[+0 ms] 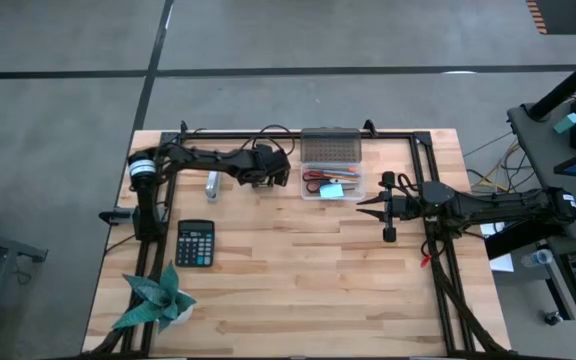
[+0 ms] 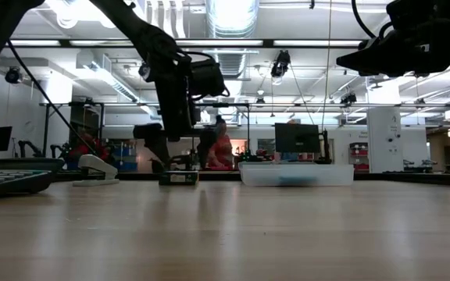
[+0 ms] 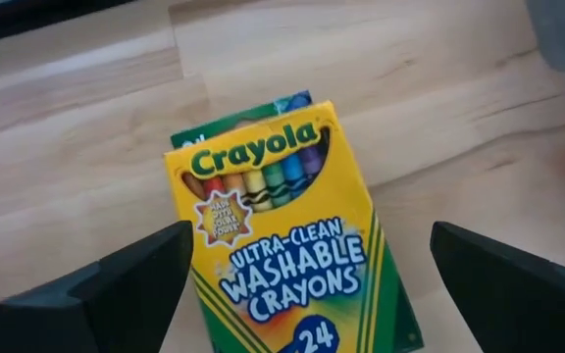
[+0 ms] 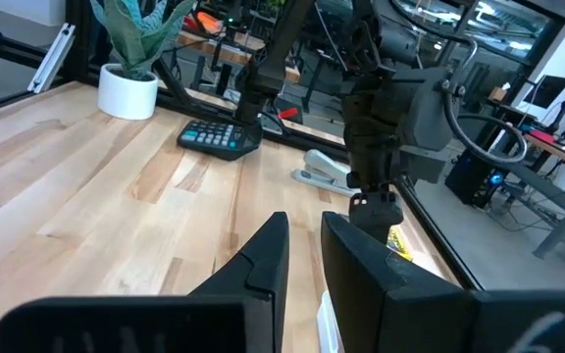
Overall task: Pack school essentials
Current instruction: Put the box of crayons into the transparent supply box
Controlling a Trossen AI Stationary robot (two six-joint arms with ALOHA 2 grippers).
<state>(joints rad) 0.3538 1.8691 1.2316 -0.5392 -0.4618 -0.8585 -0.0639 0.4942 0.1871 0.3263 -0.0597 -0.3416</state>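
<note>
Two dark fingers frame the crayon box [image 3: 281, 235] in the left wrist view, one on each side with daylight between them and the cardboard, so the left gripper [image 1: 260, 168] has its jaws spread wide and is holding nothing. What a bright little pack it is: yellow front, green edging, a window cut showing a row of coloured crayon tips, blue lettering reading "Ultra-Clean Washable Crayons" and a 24 at the lower end. It lies flat on the wooden counter [image 1: 298, 270], slightly askew, just beside the clear plastic container [image 1: 333, 184], which already shows red-handled scissors [image 1: 320, 178] and a light-blue note pad [image 1: 334, 189] inside. Over on the other side, the right gripper [image 1: 372, 207] hangs above the counter near the container's right end, its jaws nearly together with a slim gap between them, empty. Near the left front, the black calculator [image 1: 195, 243] and green paper plant [image 1: 158, 298] sit well apart from the action.
</note>
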